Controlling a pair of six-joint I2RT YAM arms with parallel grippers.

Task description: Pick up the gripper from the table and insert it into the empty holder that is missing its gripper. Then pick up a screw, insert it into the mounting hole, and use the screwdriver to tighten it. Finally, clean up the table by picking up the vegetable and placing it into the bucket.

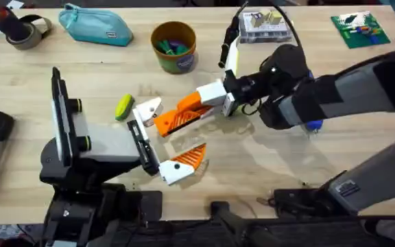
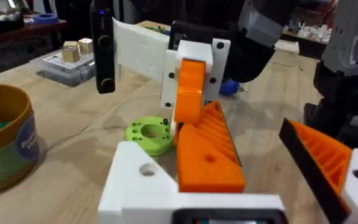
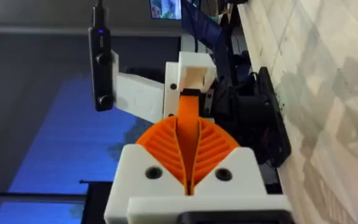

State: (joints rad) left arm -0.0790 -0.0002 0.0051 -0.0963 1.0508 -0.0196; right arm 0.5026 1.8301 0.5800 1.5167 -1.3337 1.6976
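My right gripper (image 1: pixel 210 96) is shut on the gripper (image 1: pixel 177 118), a long orange ribbed wedge held low over the table's middle. In the right wrist view it sits edge-on between my orange pads (image 3: pixel 210 146). Its end lies beside the holder (image 1: pixel 147 110), the bare white bracket on my left arm's rail. My left gripper (image 1: pixel 172 135) is open, its other bracket carrying a short orange wedge (image 1: pixel 186 159). The left wrist view shows the gripper (image 2: pixel 205 149) against the holder (image 2: pixel 143 177); whether it is seated I cannot tell. The yellow-green vegetable (image 1: pixel 124 106) lies left of the holder. The ochre bucket (image 1: pixel 173 46) stands behind.
A teal pouch (image 1: pixel 94 26) and a tape roll (image 1: pixel 26 31) are at the back left. A clear parts box (image 1: pixel 262 27) is at the back. A green board (image 1: pixel 358 29) sits far right.
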